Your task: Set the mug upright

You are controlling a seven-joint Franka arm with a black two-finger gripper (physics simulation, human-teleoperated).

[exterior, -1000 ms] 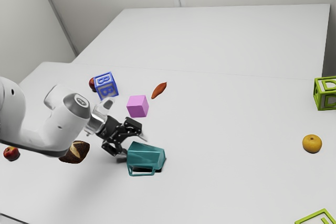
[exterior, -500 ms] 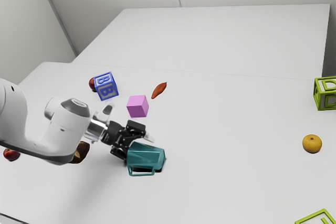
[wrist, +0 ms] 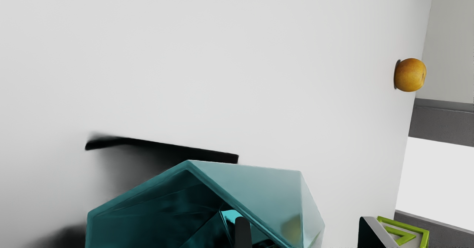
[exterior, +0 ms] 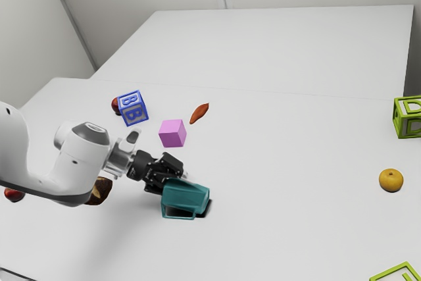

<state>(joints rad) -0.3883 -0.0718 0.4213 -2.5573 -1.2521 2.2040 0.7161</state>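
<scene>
Exterior view: the arm (exterior: 79,162) comes in from the left and reaches low over the table (exterior: 283,162), its hand slanting down toward the exterior view's right, to the open end of the mug (exterior: 187,197). The teal mug lies on its side, mouth toward the claw (exterior: 175,178), base toward the exterior view's right. Its handle (exterior: 178,214) is on the side facing that camera, and a dark shadow shows along the mug's lower side and base end.

The claw is open. In the wrist view one dark finger (wrist: 243,234) sits just inside the mouth, by the rim, while the other finger (wrist: 378,234) stands outside the mug, with a gap between it and the wall. So the mug's wall is between the two fingers but not gripped. Whether the inner finger touches the wall, I cannot tell.

In the exterior view, the pink cube (exterior: 172,133) stands near the hand, on its far side from the camera, and the dark brown bread (exterior: 100,191) is partly hidden by the arm.
</scene>
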